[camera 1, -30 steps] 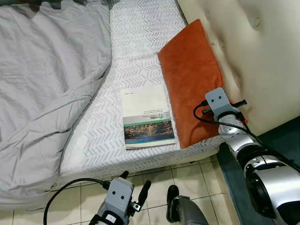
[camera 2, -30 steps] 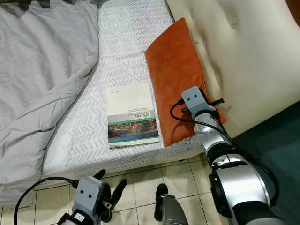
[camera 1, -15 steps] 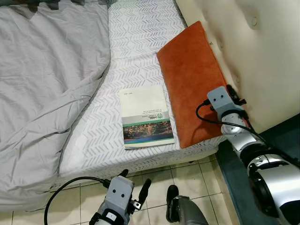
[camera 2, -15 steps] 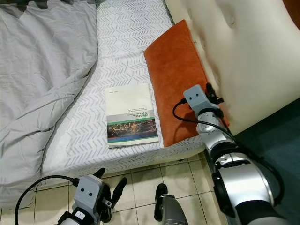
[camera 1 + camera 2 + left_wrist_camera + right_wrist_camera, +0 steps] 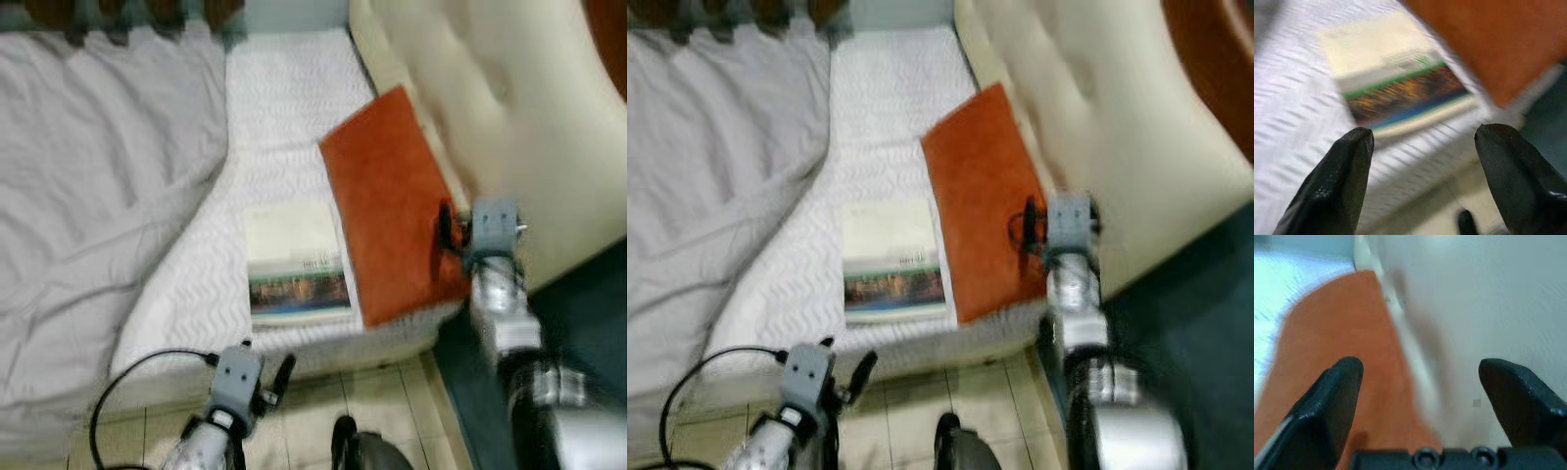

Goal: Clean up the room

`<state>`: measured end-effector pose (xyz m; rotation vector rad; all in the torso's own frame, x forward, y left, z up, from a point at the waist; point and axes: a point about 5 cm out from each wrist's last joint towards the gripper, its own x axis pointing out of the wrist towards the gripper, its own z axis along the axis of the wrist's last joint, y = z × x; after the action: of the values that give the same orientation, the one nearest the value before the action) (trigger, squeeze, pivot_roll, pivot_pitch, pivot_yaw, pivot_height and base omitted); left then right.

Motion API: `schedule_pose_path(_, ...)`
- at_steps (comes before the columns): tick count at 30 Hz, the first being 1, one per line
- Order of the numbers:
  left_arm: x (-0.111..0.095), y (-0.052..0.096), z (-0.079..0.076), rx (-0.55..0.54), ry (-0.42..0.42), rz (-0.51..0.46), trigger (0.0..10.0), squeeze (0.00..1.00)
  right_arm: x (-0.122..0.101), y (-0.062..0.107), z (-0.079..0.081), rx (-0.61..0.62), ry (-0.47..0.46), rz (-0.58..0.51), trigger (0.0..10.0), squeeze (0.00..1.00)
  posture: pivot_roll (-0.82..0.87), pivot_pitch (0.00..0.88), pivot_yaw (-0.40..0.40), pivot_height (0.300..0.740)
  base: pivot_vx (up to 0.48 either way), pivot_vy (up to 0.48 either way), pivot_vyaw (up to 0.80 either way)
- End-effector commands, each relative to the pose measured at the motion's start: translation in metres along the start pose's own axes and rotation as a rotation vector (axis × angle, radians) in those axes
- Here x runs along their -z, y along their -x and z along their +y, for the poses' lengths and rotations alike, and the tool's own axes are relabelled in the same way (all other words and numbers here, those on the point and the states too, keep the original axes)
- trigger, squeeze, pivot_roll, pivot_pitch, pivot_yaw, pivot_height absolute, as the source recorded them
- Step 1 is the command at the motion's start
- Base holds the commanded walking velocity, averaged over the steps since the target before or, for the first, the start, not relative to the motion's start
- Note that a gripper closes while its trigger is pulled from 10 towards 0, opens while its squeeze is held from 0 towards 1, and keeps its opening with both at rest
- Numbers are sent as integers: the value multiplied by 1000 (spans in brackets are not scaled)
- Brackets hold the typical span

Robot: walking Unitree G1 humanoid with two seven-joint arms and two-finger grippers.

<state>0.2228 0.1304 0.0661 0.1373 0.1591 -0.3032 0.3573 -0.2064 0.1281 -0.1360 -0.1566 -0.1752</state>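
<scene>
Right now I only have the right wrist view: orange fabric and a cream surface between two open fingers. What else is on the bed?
Observer: A book lies flat on the sheet, beside the orange cushion.
Operator: Where is my right gripper?
Observer: The right gripper sits over the cushion's edge nearest the cream headboard.
Operator: And the left arm?
Observer: The left gripper is low, over the floor tiles below the mattress edge, fingers open, facing the book.
</scene>
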Motion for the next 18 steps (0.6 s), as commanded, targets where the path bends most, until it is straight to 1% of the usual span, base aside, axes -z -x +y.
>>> schedule_pose_path(1, -4, -2, 14, -27, -9, -17, 10000, 0, 13, 28, -3, 29, -83, 4, 10000, 1000, 94, 75, -113, 740, 0, 0, 0)
schedule_pose_path(2, -8, -4, 18, -31, -16, -34, 10000, 0, 16, 38, -3, 43, -104, 9, 10000, 1000, 94, 75, -113, 740, 0, 0, 0)
schedule_pose_path(3, -13, -10, 21, -29, -30, -50, 10000, 0, 22, 50, -4, 63, -120, 25, 10000, 1000, 86, 43, -107, 740, 0, 0, 0)
schedule_pose_path(4, -13, -10, 21, -29, -30, -50, 10000, 0, 22, 50, -4, 63, -120, 25, 10000, 1000, 86, 43, -107, 740, 0, 0, 0)
schedule_pose_path(5, -23, -22, 24, -28, -45, -79, 10000, 0, 37, 70, -3, 71, -153, 79, 10000, 1000, 80, 18, -101, 740, 0, 0, 0)
schedule_pose_path(6, -28, -26, 28, -34, -46, -90, 10000, 0, 51, 88, -3, 64, -165, 130, 10000, 1000, 79, 0, -89, 740, 0, 0, 0)
schedule_pose_path(8, -33, -30, 32, -48, -44, -101, 10000, 0, 67, 110, -4, 52, -180, 199, 10000, 1000, 80, 0, -81, 740, 0, 0, 0)
schedule_pose_path(10, -37, -37, 35, -65, -45, -102, 10000, 0, 77, 116, -8, 54, -195, 256, 10000, 1000, 73, 0, -63, 740, 0, 0, 0)
schedule_pose_path(11, -39, -39, 36, -79, -36, -103, 10000, 0, 80, 119, -9, 31, -213, 269, 10000, 1000, 66, 0, -56, 740, 0, 0, 0)
schedule_pose_path(12, -42, -42, 36, -82, -16, -114, 10000, 0, 82, 122, -11, 22, -233, 294, 10000, 792, 54, 0, -44, 740, 0, 0, 0)
schedule_pose_path(13, -45, -43, 35, -89, 0, -123, 10000, 0, 85, 125, -11, 7, -252, 321, 10000, 216, 49, 0, -40, 740, 0, 0, 0)
schedule_pose_path(14, -46, -45, 34, -92, 11, -129, 10000, 0, 86, 125, -11, -3, -263, 338, 10000, 216, 44, 0, -38, 740, 0, 0, 0)
schedule_pose_path(15, -47, -46, 34, -103, 19, -133, 10000, 0, 87, 125, -11, 1, -265, 354, 10000, 0, 39, 0, -37, 740, 0, 0, 0)
schedule_pose_path(16, -45, -46, 35, -125, 48, -130, 10000, 0, 87, 126, -12, 2, -268, 356, 10000, 0, 34, 0, -36, 740, 0, 0, 0)
schedule_pose_path(18, -37, -46, 36, -143, 68, -108, 10000, 0, 83, 124, -8, -33, -266, 329, 10000, 0, 29, 0, -37, 740, 0, 0, 0)
